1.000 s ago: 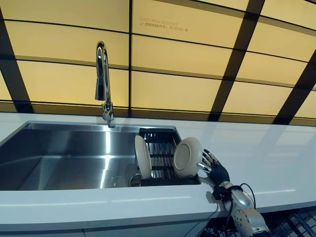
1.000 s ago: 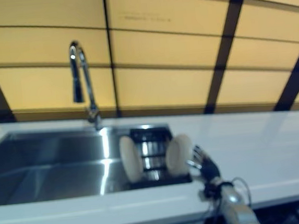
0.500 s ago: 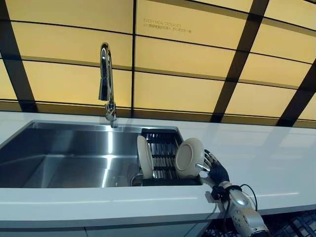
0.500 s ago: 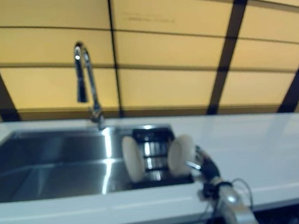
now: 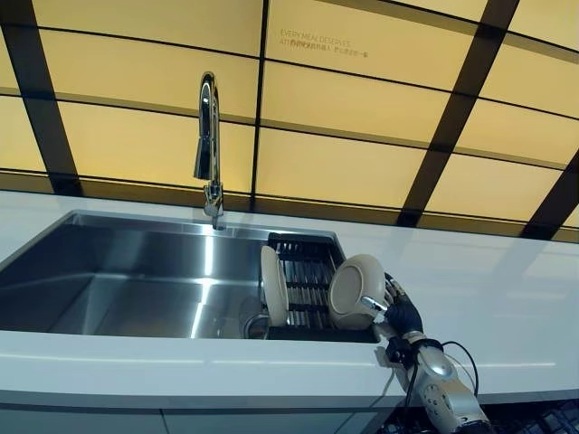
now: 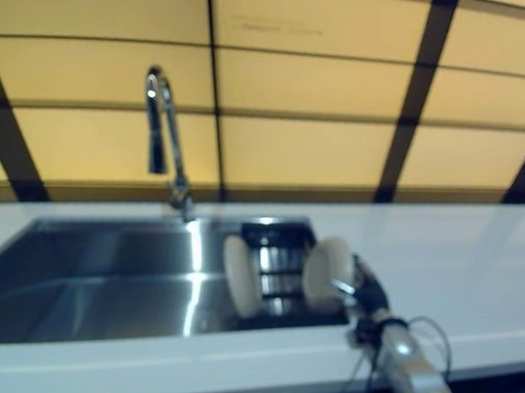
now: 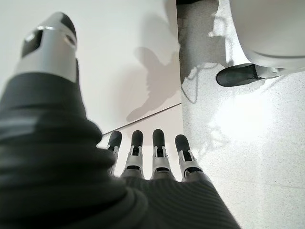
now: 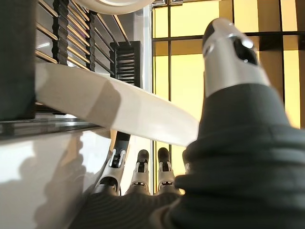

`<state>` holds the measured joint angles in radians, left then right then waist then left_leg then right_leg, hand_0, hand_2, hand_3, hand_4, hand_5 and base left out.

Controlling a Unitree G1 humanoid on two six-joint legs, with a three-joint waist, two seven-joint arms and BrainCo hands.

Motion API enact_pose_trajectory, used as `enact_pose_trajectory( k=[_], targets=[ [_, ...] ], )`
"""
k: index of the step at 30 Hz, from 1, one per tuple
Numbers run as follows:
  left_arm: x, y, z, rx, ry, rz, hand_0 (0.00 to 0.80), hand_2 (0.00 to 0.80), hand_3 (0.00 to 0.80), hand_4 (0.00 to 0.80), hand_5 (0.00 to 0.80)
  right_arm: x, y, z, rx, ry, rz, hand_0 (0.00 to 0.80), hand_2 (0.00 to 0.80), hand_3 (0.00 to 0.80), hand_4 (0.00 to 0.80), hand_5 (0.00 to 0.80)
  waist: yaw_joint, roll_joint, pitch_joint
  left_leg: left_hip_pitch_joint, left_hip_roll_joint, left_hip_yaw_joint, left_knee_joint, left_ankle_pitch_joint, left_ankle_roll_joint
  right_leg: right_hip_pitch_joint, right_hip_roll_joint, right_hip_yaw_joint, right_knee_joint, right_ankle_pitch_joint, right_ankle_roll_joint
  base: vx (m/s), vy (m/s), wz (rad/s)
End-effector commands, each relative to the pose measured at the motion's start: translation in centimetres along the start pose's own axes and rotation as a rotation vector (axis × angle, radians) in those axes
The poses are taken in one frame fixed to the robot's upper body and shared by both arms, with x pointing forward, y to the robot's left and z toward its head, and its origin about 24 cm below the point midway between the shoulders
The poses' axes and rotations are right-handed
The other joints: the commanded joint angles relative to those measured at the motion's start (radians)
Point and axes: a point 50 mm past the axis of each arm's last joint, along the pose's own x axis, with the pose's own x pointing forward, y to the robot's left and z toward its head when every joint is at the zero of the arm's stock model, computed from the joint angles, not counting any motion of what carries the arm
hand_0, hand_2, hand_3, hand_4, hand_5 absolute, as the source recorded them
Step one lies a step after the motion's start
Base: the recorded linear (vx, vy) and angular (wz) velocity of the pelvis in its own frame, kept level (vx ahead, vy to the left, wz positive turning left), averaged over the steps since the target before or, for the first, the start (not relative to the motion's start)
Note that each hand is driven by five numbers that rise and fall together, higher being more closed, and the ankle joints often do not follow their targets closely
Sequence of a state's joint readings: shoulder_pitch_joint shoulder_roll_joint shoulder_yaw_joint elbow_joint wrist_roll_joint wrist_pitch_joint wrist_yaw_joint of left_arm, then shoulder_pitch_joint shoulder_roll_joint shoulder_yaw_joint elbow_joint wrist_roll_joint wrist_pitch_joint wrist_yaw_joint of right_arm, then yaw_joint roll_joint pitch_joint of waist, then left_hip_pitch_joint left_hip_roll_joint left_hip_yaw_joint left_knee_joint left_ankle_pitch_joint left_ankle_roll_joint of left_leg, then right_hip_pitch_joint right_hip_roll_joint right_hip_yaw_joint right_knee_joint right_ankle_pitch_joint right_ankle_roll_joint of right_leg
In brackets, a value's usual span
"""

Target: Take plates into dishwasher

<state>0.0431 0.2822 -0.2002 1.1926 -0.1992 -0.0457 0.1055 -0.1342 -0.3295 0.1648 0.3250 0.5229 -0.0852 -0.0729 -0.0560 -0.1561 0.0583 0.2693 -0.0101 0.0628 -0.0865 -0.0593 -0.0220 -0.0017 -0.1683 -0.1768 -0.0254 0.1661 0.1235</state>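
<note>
A steel sink (image 5: 109, 280) is set into a white surface (image 5: 488, 289), with a tall tap (image 5: 209, 145) at its far edge and a yellow panelled wall (image 5: 362, 99) behind. A black rack (image 5: 303, 280) fills the right end of the sink. Two pale plates stand on edge in it: the left plate (image 5: 273, 286) upright near the rack's left side, the right plate (image 5: 355, 290) at the rack's right, near corner, tilted and facing left.

The right hand (image 5: 398, 312) comes up from the lower right over the near edge of the surface and is open at the right plate's right rim. In the right wrist view the plate (image 8: 114, 107) runs as a pale band between the thumb (image 8: 228, 52) on one face and the fingers (image 8: 119, 152) on the other, but the open hand (image 8: 157, 200) does not pinch it; the rack's bars (image 8: 71, 38) show just past it.

The left hand (image 7: 143, 191) shows only in its own wrist view, well below the surface, over a speckled floor (image 7: 248, 167) and beside a white cabinet face (image 7: 119, 62). Its fingers (image 7: 159, 152) are straight and relaxed, the thumb (image 7: 52, 43) apart, holding nothing.
</note>
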Motion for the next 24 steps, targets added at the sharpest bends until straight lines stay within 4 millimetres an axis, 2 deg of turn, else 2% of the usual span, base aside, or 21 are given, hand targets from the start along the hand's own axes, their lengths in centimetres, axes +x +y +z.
enact_pose_trajectory(
  k=[1, 14, 24],
  targets=[
    [0.0, -1.8, 1.6, -0.113, -0.064, -0.032, 0.000, 0.000, 0.000, 0.000, 0.000, -1.8, 1.7, -6.7, 0.052, 0.309, -0.003, 0.000, 0.000, 0.000, 0.000, 0.000, 0.060, 0.032, 0.084, -0.049, -0.055, -0.078, 0.077, -0.079, 0.062, -0.063, -0.108, 0.047, 0.130, 0.072, 0.128, 0.025, 0.035, 0.03],
    [-0.1, -1.9, 0.8, -0.168, -0.041, -0.013, 0.000, 0.000, 0.000, 0.000, 0.000, -1.4, 0.7, -6.7, 0.122, 0.304, -0.116, 0.000, 0.000, 0.000, 0.000, 0.000, 0.091, 0.023, 0.094, -0.056, -0.057, -0.110, 0.083, -0.078, 0.059, -0.059, -0.120, 0.023, 0.135, 0.082, 0.128, 0.018, 0.014, 0.08],
    [-0.2, -2.0, 0.7, -0.145, -0.056, -0.020, 0.000, 0.000, 0.000, 0.000, 0.000, -0.9, 0.3, -6.5, 0.125, 0.317, -0.158, 0.000, 0.000, 0.000, 0.000, 0.000, 0.121, 0.025, 0.098, -0.060, -0.058, -0.139, 0.090, -0.079, 0.055, -0.055, -0.135, 0.000, 0.141, 0.087, 0.130, 0.025, 0.002, 0.11]
  ],
)
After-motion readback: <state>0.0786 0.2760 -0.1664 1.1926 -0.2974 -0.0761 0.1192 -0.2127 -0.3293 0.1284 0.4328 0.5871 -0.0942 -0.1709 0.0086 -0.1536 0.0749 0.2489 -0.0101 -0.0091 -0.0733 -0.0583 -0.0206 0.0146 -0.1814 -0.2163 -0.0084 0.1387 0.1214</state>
